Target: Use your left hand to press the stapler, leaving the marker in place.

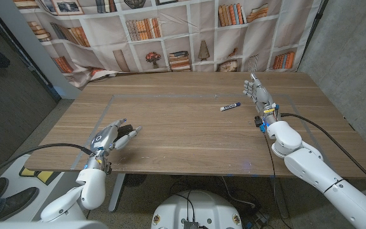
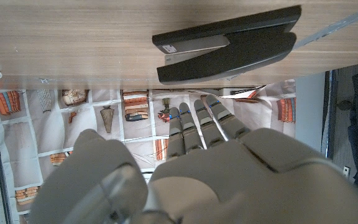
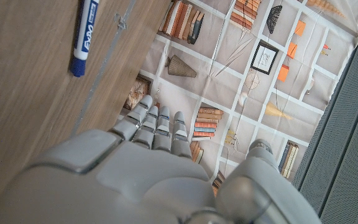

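Wooden table [image 1: 189,137]; right hand [image 1: 259,98] just right of the marker [image 1: 230,106], fingers straight, holding nothing. Left hand [image 1: 114,137] near the front edge, well left of marker, fingers extended, empty, over the black stapler [image 2: 229,43]. Press looks not yet done; marker untouched

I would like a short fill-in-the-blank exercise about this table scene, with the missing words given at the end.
1. The stapler under the left hand is ____ in colour.
2. The marker has a ____ cap.
3. The marker lies nearer the ____ hand.
4. The table top is made of ____.

Missing words: black; blue; right; wood
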`<state>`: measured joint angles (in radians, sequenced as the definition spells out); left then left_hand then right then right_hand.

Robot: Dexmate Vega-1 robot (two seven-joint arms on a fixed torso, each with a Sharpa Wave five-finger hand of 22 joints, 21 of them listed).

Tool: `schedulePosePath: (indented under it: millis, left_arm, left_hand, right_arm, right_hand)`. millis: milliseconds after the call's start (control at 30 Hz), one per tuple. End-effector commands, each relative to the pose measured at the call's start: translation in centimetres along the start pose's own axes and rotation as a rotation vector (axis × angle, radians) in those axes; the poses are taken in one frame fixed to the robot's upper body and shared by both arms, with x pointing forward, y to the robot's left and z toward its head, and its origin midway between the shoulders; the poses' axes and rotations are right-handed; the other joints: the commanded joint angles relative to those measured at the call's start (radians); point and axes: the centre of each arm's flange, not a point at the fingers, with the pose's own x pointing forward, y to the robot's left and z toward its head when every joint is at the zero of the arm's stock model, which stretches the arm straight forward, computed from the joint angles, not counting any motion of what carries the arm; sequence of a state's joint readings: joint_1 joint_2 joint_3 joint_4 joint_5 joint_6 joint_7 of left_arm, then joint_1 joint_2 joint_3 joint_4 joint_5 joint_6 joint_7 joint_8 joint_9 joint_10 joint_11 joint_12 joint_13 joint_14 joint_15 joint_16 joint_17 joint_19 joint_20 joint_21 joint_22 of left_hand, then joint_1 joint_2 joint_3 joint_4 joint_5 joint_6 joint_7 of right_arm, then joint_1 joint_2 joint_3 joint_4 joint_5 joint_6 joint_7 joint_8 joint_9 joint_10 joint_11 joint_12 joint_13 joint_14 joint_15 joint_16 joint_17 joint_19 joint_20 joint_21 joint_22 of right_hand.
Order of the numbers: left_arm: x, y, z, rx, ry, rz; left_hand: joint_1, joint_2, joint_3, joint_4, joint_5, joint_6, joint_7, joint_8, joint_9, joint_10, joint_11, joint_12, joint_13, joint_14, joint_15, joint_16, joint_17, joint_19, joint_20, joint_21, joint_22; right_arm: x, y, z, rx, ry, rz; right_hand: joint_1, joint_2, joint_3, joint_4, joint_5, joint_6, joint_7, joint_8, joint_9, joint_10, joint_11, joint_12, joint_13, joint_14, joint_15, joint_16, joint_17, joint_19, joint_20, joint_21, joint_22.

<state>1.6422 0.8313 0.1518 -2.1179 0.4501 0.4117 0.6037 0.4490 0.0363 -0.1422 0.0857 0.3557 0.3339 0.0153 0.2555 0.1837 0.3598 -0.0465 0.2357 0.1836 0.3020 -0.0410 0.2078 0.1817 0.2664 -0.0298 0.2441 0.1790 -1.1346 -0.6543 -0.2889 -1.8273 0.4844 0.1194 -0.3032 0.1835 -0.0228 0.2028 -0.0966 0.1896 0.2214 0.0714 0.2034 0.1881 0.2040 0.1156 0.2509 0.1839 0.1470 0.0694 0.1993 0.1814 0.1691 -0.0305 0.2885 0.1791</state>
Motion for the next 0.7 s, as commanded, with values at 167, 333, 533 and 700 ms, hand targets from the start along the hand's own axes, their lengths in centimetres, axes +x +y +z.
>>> schedulePosePath:
  millis: [167,333,533,700]
  left_arm:
    - [-0.89,0.31,1.12,0.094,-0.004,0.027]
    - [-0.57,-0.08,1.0,0.094,0.004,0.006]
    - [-0.41,-0.03,1.37,0.109,0.001,0.015]
    - [-0.46,-0.08,1.43,0.122,0.015,0.023]
  left_hand:
    - [0.004,-0.001,-0.012,0.001,0.005,0.037,-0.004,0.009,0.005,0.041,-0.003,0.011,0.006,0.038,-0.007,0.009,0.001,0.027,-0.004,0.006,0.004]
    - [0.006,-0.001,-0.019,0.002,0.006,0.074,0.013,0.016,0.004,0.07,0.01,0.013,0.006,0.064,-0.002,0.012,0.001,0.054,-0.01,0.011,0.004]
    - [0.012,0.001,-0.025,0.002,0.008,0.115,0.025,0.02,0.004,0.109,0.02,0.016,0.006,0.103,0.008,0.015,0.001,0.088,-0.014,0.018,0.004]
    - [0.013,0.002,-0.029,0.003,0.008,0.139,0.012,0.024,0.004,0.133,0.013,0.019,0.006,0.119,0.004,0.016,0.001,0.102,-0.012,0.02,0.004]
  right_arm:
    - [0.56,0.05,0.06,-0.011,0.014,0.008]
    - [0.65,0.0,-0.15,-0.007,0.021,0.006]
    - [0.78,0.01,-0.29,-0.012,0.024,0.013]
    - [0.79,-0.07,-0.43,-0.003,0.031,0.002]
  right_hand:
    - [-0.002,0.008,-0.001,-0.003,0.001,0.007,-0.001,-0.002,0.003,0.007,0.004,-0.004,0.004,0.004,0.0,-0.007,0.003,0.009,-0.003,-0.005,0.006]
    - [-0.002,0.008,-0.002,-0.003,0.001,0.007,-0.001,-0.002,0.003,0.008,0.004,-0.005,0.004,0.004,0.0,-0.007,0.003,0.009,-0.003,-0.006,0.006]
    - [-0.002,0.009,-0.002,-0.003,0.001,0.007,-0.001,-0.002,0.003,0.009,0.005,-0.005,0.004,0.005,0.0,-0.007,0.003,0.01,-0.003,-0.008,0.006]
    - [-0.002,0.009,-0.003,-0.003,0.001,0.007,-0.001,-0.003,0.003,0.009,0.003,-0.006,0.004,0.004,0.001,-0.008,0.003,0.011,-0.003,-0.009,0.006]
